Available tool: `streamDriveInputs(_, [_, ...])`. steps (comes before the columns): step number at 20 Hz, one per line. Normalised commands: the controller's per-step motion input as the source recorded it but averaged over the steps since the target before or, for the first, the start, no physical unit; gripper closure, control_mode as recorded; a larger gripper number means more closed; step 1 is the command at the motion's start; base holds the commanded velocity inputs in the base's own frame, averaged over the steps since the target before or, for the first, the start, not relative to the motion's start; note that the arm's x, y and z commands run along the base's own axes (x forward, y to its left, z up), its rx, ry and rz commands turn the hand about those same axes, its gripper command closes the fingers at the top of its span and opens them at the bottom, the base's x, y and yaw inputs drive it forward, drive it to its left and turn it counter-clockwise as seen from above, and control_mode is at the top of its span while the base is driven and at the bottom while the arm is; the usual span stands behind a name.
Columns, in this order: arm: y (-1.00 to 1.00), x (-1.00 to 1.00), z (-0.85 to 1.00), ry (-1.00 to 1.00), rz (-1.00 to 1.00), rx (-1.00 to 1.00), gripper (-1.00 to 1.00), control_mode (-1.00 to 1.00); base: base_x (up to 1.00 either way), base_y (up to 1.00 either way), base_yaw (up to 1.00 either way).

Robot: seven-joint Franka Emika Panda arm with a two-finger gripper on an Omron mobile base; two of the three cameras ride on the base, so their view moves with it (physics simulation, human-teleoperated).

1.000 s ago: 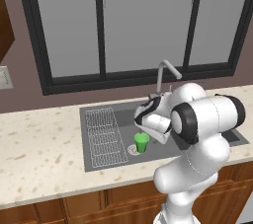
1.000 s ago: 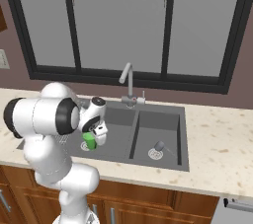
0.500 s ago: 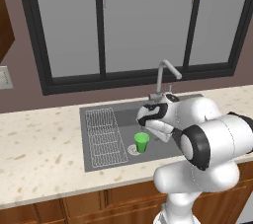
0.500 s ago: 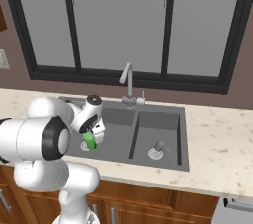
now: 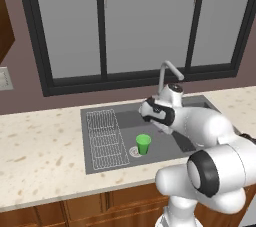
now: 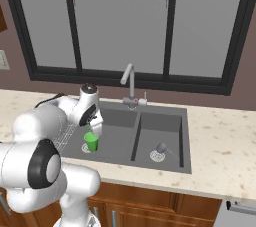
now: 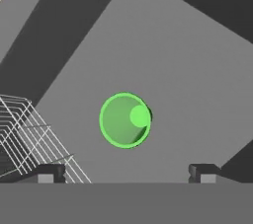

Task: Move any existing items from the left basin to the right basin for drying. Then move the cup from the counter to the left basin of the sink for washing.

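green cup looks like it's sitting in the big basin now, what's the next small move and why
Probably lift the hand straight up and clear. The green cup stands upright on the left basin floor beside the wire rack, apart from the gripper, whose fingers are spread wide. The small grey object already lies in the right basin.

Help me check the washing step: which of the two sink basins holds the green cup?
The left basin, the wider one with the white wire rack. The cup stands upright there.
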Motion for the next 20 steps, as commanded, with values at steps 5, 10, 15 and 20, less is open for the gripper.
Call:
streamDriveInputs(5, [0.0, -0.06, 0.62, -0.01, 0.0, -0.05, -1.0, -1.0, 0.0, 0.0, 0.0])
streamDriveInputs(10, [0.0, -0.19, 0.57, -0.01, 0.0, -0.05, -1.0, -1.0, 0.0, 0.0, 0.0])
streamDriveInputs(15, [0.07, -0.21, 0.47, 0.0, 0.0, -0.04, -1.0, -1.0, 0.0, 0.0, 0.0])
streamDriveInputs(20, [0.19, -0.26, 0.37, 0.0, 0.0, -0.04, -1.0, -1.0, 0.0, 0.0, 0.0])
